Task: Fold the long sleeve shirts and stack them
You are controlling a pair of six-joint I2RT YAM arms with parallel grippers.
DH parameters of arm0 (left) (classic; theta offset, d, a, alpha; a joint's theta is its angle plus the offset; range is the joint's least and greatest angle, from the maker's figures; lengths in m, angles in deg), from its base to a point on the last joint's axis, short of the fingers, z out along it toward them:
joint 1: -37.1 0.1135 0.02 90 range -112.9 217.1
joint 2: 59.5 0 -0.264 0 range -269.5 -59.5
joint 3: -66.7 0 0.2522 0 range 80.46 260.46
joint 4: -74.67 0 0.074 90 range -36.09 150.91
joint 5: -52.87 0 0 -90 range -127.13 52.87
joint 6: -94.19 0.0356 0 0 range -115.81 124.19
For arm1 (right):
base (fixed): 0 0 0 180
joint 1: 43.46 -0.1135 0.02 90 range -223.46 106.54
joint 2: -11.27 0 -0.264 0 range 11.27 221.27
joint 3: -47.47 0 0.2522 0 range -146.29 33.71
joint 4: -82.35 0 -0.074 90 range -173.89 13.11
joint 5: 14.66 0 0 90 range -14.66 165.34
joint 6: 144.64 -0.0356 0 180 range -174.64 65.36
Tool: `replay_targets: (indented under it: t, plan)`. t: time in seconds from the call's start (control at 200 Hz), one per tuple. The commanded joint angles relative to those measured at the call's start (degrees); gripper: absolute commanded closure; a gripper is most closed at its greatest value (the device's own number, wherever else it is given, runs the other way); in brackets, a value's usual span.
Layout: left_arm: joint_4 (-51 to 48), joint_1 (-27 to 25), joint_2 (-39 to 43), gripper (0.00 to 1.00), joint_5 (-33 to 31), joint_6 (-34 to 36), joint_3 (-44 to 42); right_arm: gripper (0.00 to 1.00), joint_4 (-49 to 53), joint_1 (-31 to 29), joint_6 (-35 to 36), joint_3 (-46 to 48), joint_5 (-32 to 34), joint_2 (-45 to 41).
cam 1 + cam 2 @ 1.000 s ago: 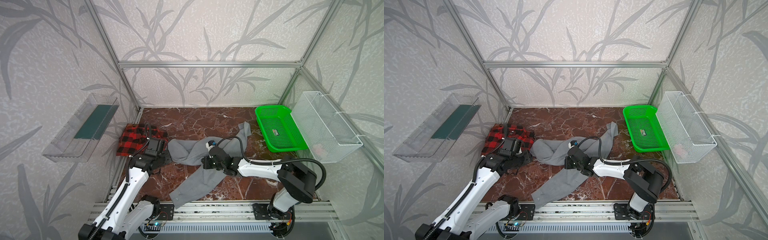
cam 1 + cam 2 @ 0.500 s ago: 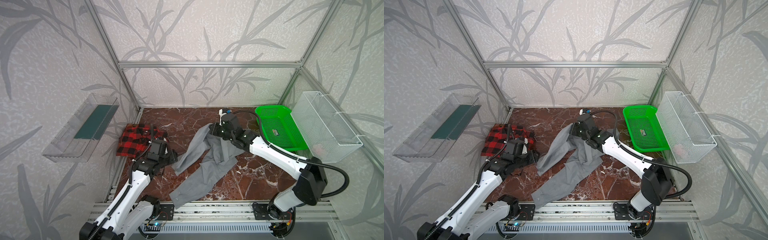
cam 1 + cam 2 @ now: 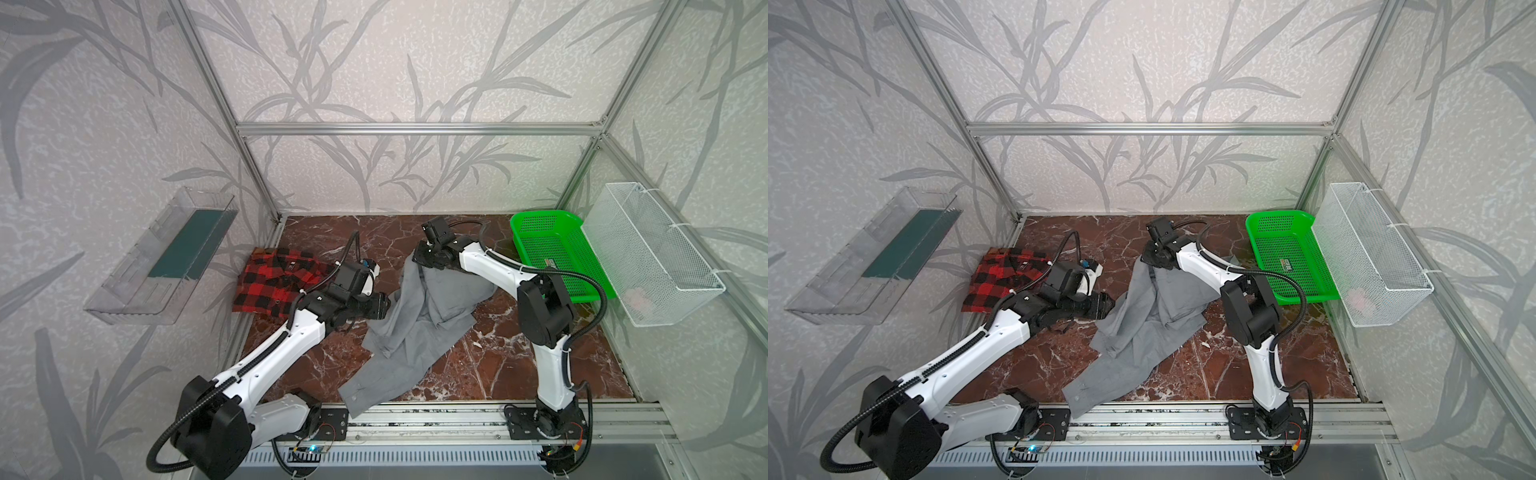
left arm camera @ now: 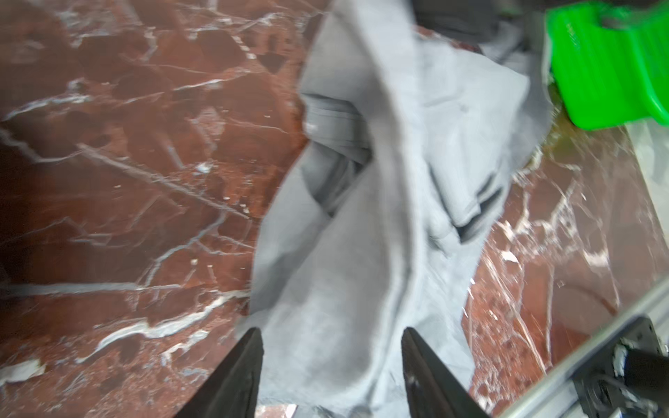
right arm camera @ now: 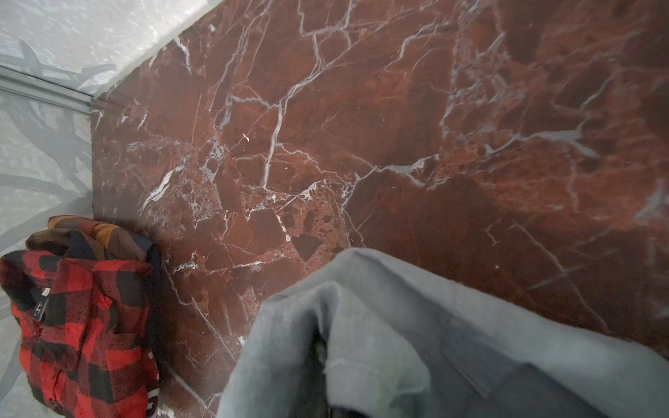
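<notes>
**Gray shirt pinched by the right claw**

A clear plastic bin hangs on the left wall. Next to it, the red and black plaid shirt lies folded flat at the far left side of the tabletop, close to the wall.

The left claw is just to the right of the plaid shirt. It is low over the tabletop, at the left edge of the gray shirt. Its two fingers are apart, and gray cloth shows between them in the left wrist view. I cannot tell if the fingers touch the cloth.

The gray shirt is in the middle of the tabletop, crumpled and not folded. Its bottom end reaches the front rail. Its top end is lifted up, with the right claw closed tight on it near the back.

To the right sits the green basket. A white wire basket hangs on the right wall.
</notes>
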Motion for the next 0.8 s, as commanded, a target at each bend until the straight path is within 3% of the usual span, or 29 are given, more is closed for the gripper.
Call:
replay_targets:
  t: [0.0, 0.08, 0.295, 0.465, 0.645, 0.795]
  plan:
    - [0.6, -8.1, 5.4, 0.38, -4.0, 0.8, -1.1, 1.00, 5.7, -0.3, 1.6, -5.0, -0.8, 3.3]
    - [0.5, -12.9, 7.6, 0.35, -9.2, 0.4, -2.9, 1.00, 6.3, -0.2, 1.2, -6.7, -0.9, 5.4]
    - [-8.6, -14.4, 6.3, 0.35, -14.8, 5.3, -2.5, 1.00, 11.8, 0.0, 3.2, -15.2, -1.3, 11.7]
    - [-11.7, -14.4, 1.5, 0.32, -24.6, 9.3, -0.9, 1.00, 12.9, 0.4, 3.9, -18.0, -3.4, 14.5]
    - [-11.7, -13.5, -8.4, 0.32, -27.5, 5.8, 0.2, 1.00, 14.0, 1.0, 4.7, -20.8, -6.5, 16.9]
    - [-11.5, -9.6, -16.0, 0.32, -22.4, 6.7, 4.0, 1.00, 13.6, 1.1, 5.5, -20.1, -8.0, 16.8]
